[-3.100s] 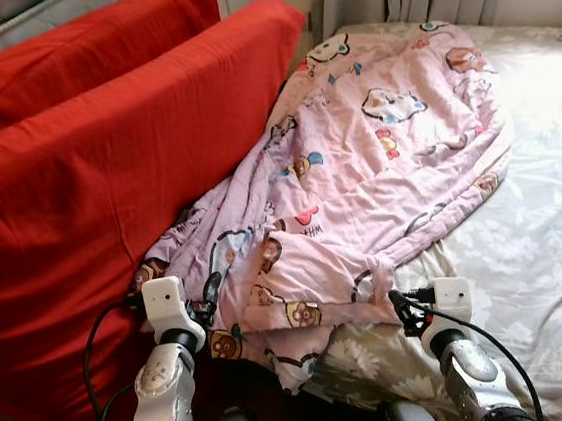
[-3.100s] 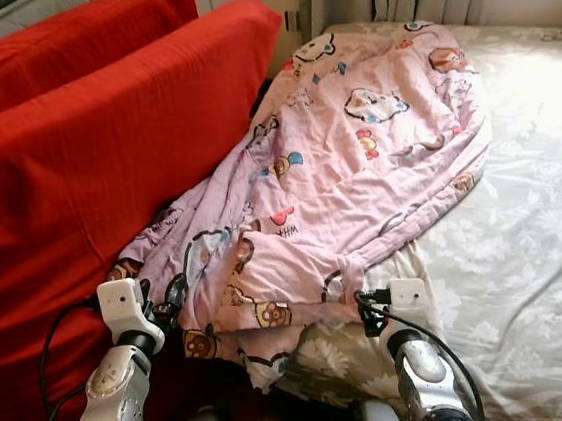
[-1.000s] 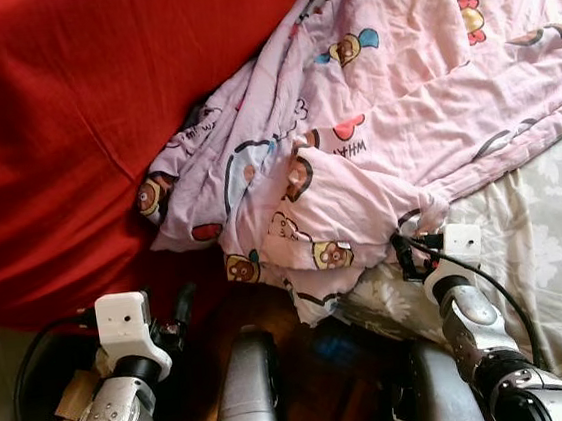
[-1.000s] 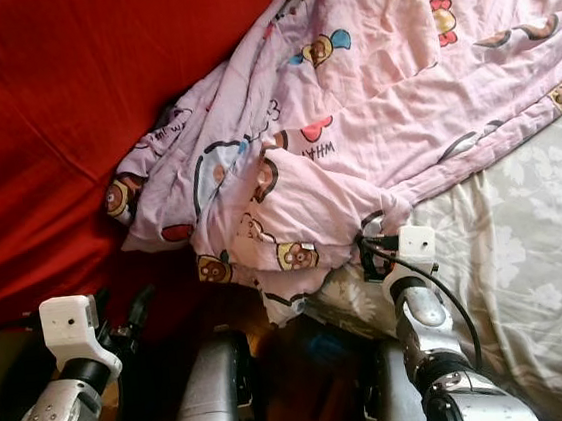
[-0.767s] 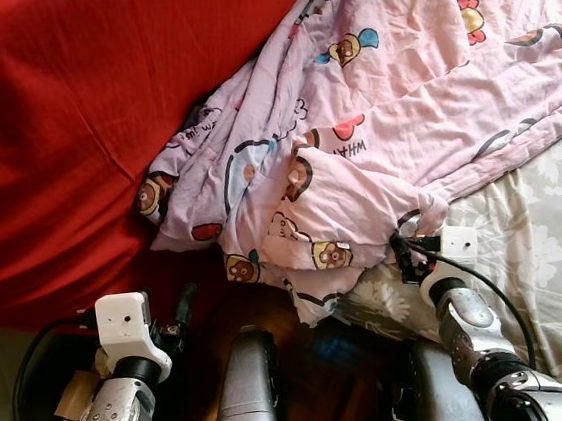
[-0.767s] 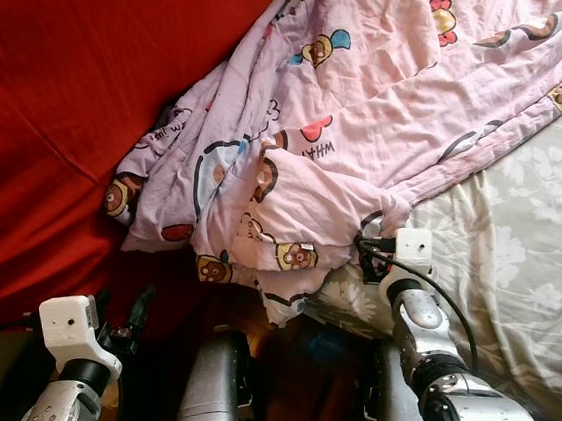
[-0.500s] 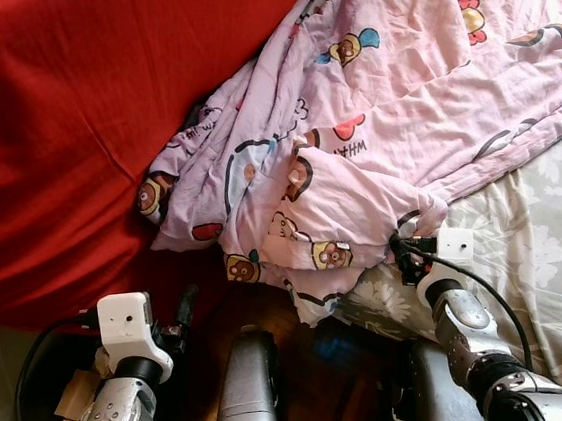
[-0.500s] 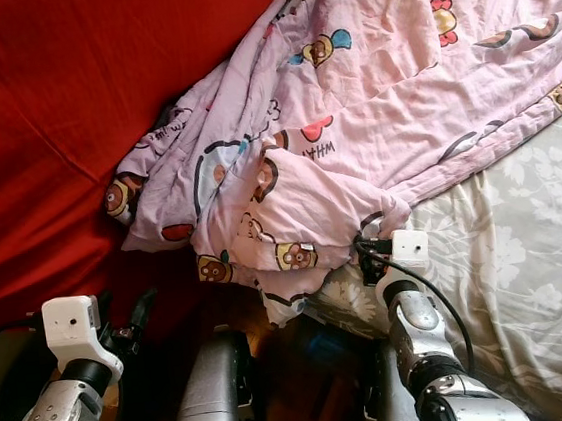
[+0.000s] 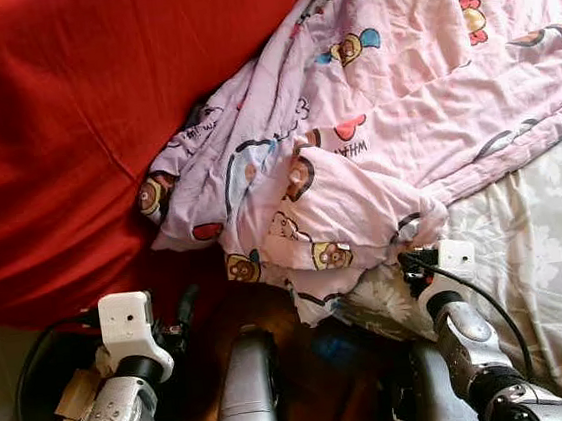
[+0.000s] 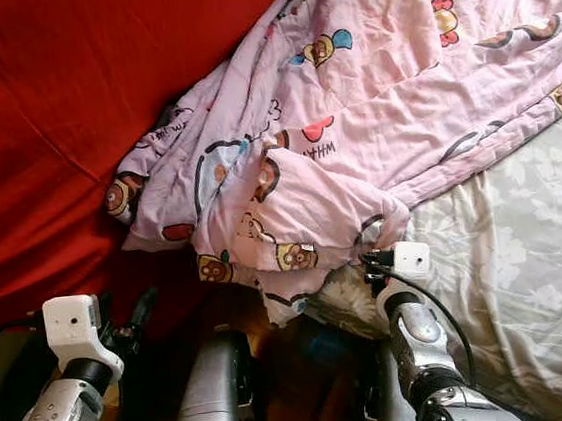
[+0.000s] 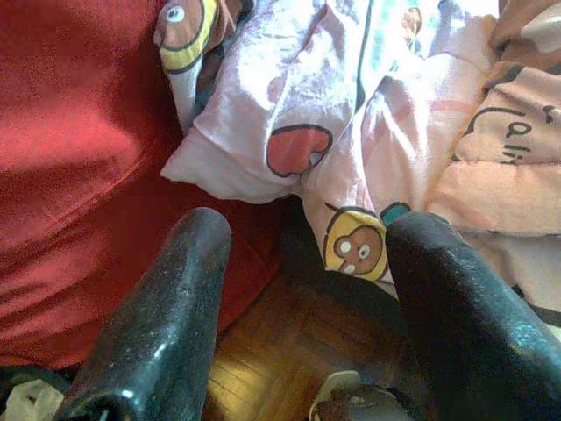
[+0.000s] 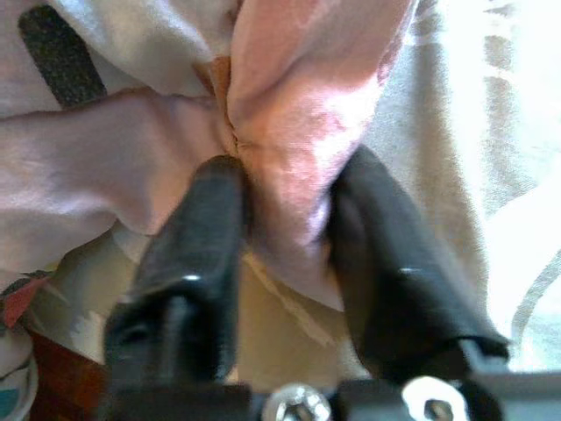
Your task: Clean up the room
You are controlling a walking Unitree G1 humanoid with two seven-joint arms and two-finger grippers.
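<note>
A crumpled pink cartoon-print quilt (image 9: 373,130) lies on the floral-sheeted bed (image 9: 546,243) against a red fabric cushion (image 9: 71,122). The right claw (image 12: 280,219) pinches its corner; the left claw (image 11: 302,289) hangs spread above wooden floor (image 11: 272,351).

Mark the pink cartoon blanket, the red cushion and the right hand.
pink cartoon blanket (image 9: 391,108), left eye view, on the flat printed middle of the cloth.
red cushion (image 9: 81,121), left eye view, on its broad front face.
right hand (image 12: 285,206), right wrist view, between the fingertips, which pinch a blanket fold.
</note>
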